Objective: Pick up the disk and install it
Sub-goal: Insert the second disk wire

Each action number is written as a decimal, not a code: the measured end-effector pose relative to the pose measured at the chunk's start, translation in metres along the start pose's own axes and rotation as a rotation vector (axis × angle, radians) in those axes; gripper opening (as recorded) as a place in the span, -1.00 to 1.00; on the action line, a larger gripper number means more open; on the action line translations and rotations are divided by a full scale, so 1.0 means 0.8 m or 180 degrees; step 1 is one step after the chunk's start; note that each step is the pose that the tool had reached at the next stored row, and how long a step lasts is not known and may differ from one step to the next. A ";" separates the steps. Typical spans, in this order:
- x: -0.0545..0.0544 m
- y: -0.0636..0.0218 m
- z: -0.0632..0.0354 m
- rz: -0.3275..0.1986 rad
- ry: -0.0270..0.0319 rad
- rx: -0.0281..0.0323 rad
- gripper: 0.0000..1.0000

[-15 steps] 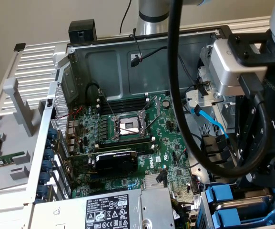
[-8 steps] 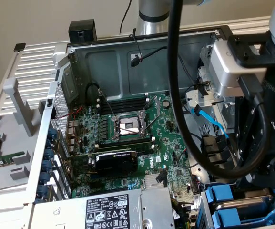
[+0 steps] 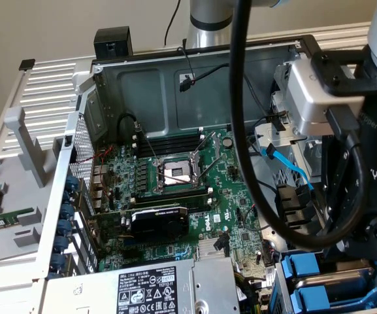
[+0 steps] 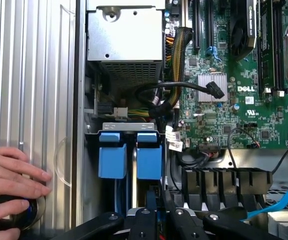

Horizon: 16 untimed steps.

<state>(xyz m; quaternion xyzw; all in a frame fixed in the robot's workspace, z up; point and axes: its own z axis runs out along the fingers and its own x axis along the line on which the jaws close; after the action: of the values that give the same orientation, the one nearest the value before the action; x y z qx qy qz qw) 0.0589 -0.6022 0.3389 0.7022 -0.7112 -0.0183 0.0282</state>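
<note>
Two bright blue carrier frames stand side by side in the drive bay at the case's corner. The disk (image 4: 149, 156) is the one in line with my gripper; its metal body is hidden down in the bay. In the exterior view its blue carrier (image 3: 304, 268) shows at the lower right, under the arm's black wrist (image 3: 361, 196). My gripper (image 4: 155, 202) hangs right over that carrier's end. Its fingers stand almost together, with a thin blue edge of the carrier between them.
A person's hand (image 4: 11, 177) rests on the ribbed metal surface (image 4: 29, 75) beside the case, over a round dark object. The grey power-supply box (image 4: 125, 32) sits close past the bay. Black cables (image 4: 173, 92), a blue cable (image 3: 291, 169) and the motherboard (image 3: 175, 196) crowd the case.
</note>
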 end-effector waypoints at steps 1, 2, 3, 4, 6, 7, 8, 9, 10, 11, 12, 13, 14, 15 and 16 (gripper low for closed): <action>0.000 0.000 0.000 0.0000 0.0000 0.0000 -0.67; 0.000 0.000 0.001 0.0000 0.0001 0.0000 -0.67; 0.000 0.000 0.001 0.0000 0.0001 0.0000 -0.67; 0.000 0.000 0.001 0.0000 0.0001 0.0000 -0.67; 0.000 0.000 0.002 0.0000 0.0001 0.0000 -0.67; 0.000 0.000 0.002 0.0000 0.0000 0.0000 -0.67; 0.000 0.000 0.002 0.0000 0.0000 0.0000 -0.67; 0.000 0.000 0.002 0.0000 0.0000 0.0000 -0.67; 0.000 0.000 0.002 0.0000 0.0000 0.0000 -0.67; 0.000 0.000 0.002 0.0000 0.0000 0.0000 -0.67; 0.000 0.000 0.002 0.0000 0.0000 0.0000 -0.67; 0.000 0.000 0.002 0.0000 0.0000 0.0000 -0.67; 0.000 0.000 0.002 0.0000 0.0000 0.0000 -0.67; 0.000 0.000 0.002 0.0000 0.0000 0.0000 -0.67; 0.000 0.000 0.002 0.0000 0.0000 0.0000 -0.67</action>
<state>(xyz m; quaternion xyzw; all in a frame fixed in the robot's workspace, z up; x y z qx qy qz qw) 0.0589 -0.6022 0.3371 0.7021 -0.7112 -0.0183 0.0282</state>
